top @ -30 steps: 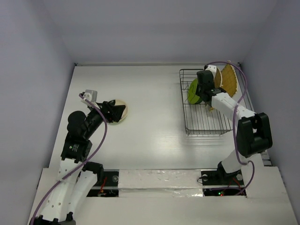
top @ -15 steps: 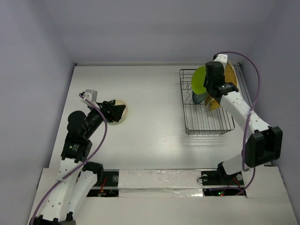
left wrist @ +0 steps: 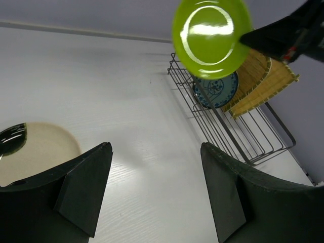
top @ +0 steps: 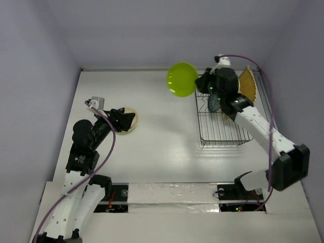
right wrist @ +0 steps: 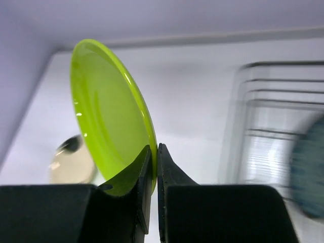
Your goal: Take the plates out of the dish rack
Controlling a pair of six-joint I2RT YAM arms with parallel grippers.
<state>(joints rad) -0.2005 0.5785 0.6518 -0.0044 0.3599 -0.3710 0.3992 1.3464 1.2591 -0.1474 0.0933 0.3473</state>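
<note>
One lime-green plate point(top: 182, 79) hangs on edge above the table point(top: 162, 147), just left of the dish rack point(top: 223, 132). The right gripper's point(right wrist: 153, 167) jaws pinch its rack-side rim. Farther left, the left gripper point(left wrist: 152, 195) hovers with jaws spread near a cream plate point(left wrist: 43, 152).

Standing here, I can find no word, number, brand or sign anywhere that can be read. The lime-green plate point(top: 182, 79) is plain. The teal plate point(left wrist: 217, 93) in the dish rack point(top: 225, 143) carries only a pale pattern, with no lettering that I can make out.
</note>
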